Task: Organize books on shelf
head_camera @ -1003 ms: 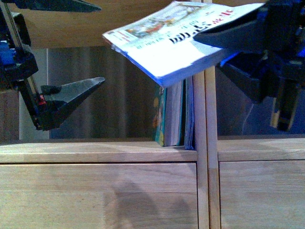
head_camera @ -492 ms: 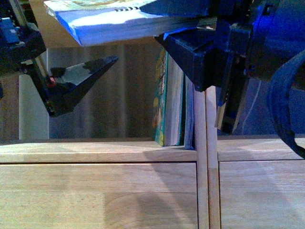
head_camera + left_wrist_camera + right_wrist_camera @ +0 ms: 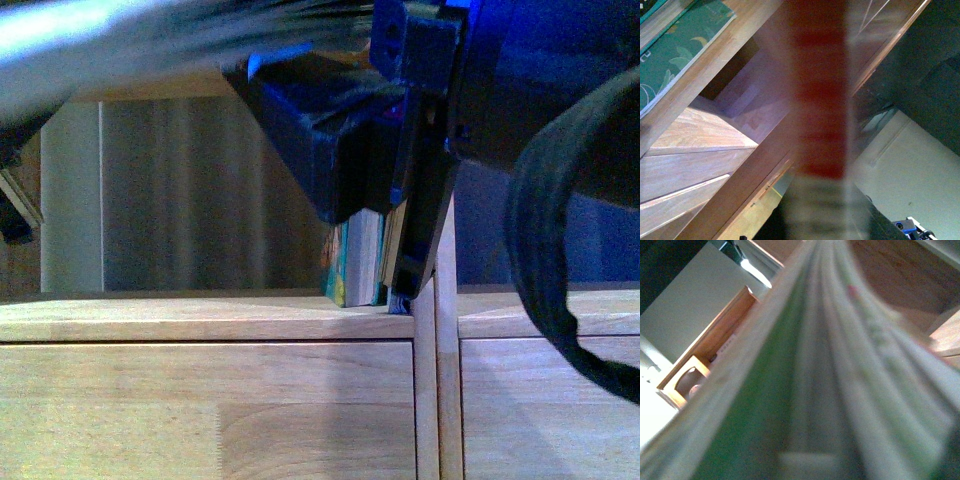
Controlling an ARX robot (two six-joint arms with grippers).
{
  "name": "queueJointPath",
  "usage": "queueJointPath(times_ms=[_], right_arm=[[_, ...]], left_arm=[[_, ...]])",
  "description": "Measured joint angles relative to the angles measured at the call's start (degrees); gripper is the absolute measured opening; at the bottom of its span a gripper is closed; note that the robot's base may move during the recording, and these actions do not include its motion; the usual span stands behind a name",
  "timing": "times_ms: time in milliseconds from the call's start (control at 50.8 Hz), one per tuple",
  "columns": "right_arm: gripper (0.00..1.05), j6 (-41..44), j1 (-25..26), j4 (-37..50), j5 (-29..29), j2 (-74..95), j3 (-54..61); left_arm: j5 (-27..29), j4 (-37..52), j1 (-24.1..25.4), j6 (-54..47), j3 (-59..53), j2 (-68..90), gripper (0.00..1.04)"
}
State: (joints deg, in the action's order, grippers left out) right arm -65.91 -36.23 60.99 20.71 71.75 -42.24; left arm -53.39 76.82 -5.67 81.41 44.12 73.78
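Note:
A blurred pale book [image 3: 110, 40] streaks across the top left of the front view, and my right gripper [image 3: 290, 75] is shut on it, looming large and dark close to the camera. The right wrist view is filled by that book's page edges and green cover [image 3: 810, 370]. A few books [image 3: 358, 258] stand upright on the shelf [image 3: 200, 315], against the thin divider [image 3: 446, 360]. My left gripper [image 3: 815, 225] is open; only a dark piece of it [image 3: 14, 215] shows at the front view's left edge. A blurred red-and-white strip [image 3: 820, 100] crosses the left wrist view.
A teal illustrated book [image 3: 680, 50] stands upright on a wooden plank of the shelf in the left wrist view. Plain drawer fronts [image 3: 210, 410] run below the open compartment. A thick black cable [image 3: 540, 250] hangs at the right of the front view.
My right gripper has swung left and nearer the camera with the book, which now blurs along the top edge. The left gripper has slid left, almost out of the front view.

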Motion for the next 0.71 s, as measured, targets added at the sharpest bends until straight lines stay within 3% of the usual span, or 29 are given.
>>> queueJointPath(times_ms=[275,413,590,708], right_arm=[[0.78,0.2,-0.4,1.4,2.1,-4.2,4.2],[0.99,2.9,0.5,-2.2,4.7,-9.9,7.7],[0.98,7.4,8.0,-12.9,10.6,-22.6,13.8],[0.98,8.4,15.5,-18.5,17.3,-31.6,17.0]], left_arm=[[2.4,0.9,3.3,-1.0,-5.6,-5.2,0.07],[7.3,-8.1,3.7,-9.3,-6.4,-9.6,0.07],[22.7,-36.9,-3.0,-32.2,-4.3,-17.3,0.07],[31.1,-43.0,-4.9,-45.4,3.5,-12.1,0.07]])
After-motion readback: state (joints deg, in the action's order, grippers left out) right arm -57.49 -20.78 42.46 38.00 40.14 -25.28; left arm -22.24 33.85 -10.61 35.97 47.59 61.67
